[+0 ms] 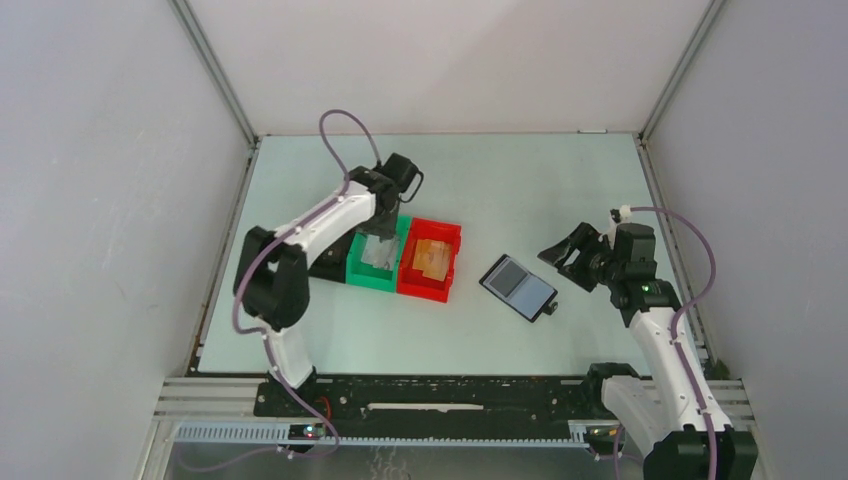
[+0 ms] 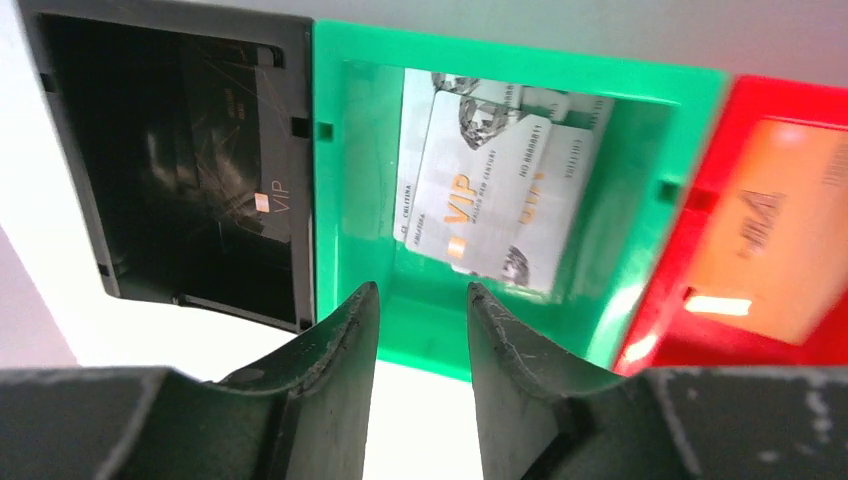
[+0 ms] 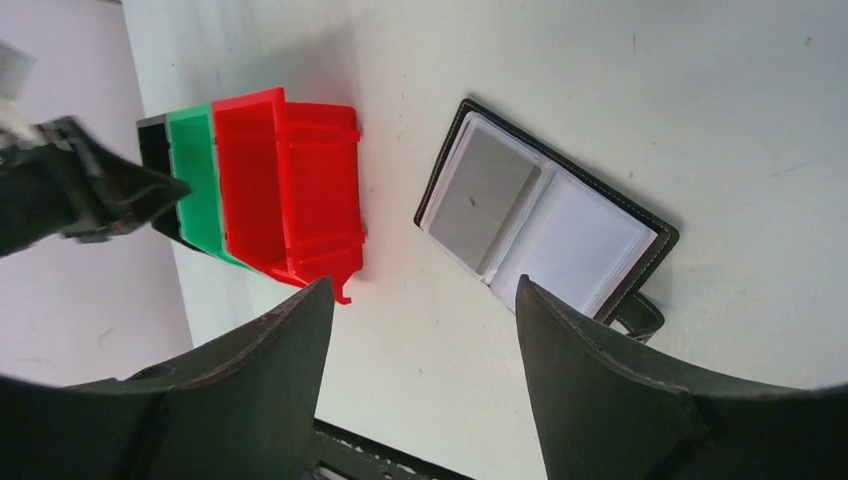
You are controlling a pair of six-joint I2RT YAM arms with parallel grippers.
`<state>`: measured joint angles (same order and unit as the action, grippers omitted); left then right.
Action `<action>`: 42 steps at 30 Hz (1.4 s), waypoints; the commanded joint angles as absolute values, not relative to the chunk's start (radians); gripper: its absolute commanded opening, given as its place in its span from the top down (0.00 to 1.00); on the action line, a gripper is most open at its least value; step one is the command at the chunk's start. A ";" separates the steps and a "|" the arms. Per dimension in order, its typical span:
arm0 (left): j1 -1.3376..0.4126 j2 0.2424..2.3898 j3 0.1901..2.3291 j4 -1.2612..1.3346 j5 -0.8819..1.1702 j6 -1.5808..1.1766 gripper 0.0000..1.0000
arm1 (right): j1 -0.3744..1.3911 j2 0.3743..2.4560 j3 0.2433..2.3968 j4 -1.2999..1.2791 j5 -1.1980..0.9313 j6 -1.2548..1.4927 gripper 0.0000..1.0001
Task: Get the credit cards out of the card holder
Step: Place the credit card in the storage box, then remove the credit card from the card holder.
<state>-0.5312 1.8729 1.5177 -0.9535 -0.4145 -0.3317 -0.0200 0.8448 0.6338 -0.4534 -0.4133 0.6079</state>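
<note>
The black card holder [image 1: 517, 287] lies open on the table, right of the bins. One grey credit card [image 3: 482, 195] sits in its left sleeve, while the right sleeve [image 3: 580, 245] looks white. At least three silver credit cards [image 2: 490, 195] lie overlapping inside the green bin [image 2: 365, 150]. My left gripper [image 2: 422, 292] hangs open above the green bin's far part, nothing between its fingers. My right gripper [image 3: 423, 285] is open and empty over bare table, to the right of the card holder [image 3: 545, 215] and apart from it.
A black bin [image 2: 200, 60] holding a black card stands left of the green one. A red bin [image 2: 720, 160] with an orange card stands on its right. The three bins [image 1: 400, 262] form one row at the table's centre left. White walls enclose the table.
</note>
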 commanded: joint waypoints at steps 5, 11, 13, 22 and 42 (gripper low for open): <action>-0.589 1.574 1.546 -0.818 -0.055 -0.335 0.55 | 0.145 0.922 0.591 -0.362 -0.262 0.729 0.26; -0.727 1.708 1.581 -0.710 0.228 -0.396 0.50 | 0.153 1.010 0.554 -0.291 -0.210 0.841 0.47; -0.765 1.773 1.616 -0.706 0.280 -0.397 0.49 | 0.153 1.028 0.544 -0.283 -0.191 0.853 0.53; -0.811 2.020 1.791 -0.659 0.407 -0.422 0.45 | 0.153 1.143 0.518 -0.250 -0.134 0.847 0.76; -0.840 2.344 2.009 -0.744 0.457 -0.389 0.43 | 0.066 1.193 0.465 -0.285 -0.124 0.778 0.72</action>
<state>-0.8268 2.3428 1.9591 -0.7437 0.4316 -0.3920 0.0742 1.2034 0.4763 -0.2890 -0.1394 0.8055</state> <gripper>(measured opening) 0.568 0.273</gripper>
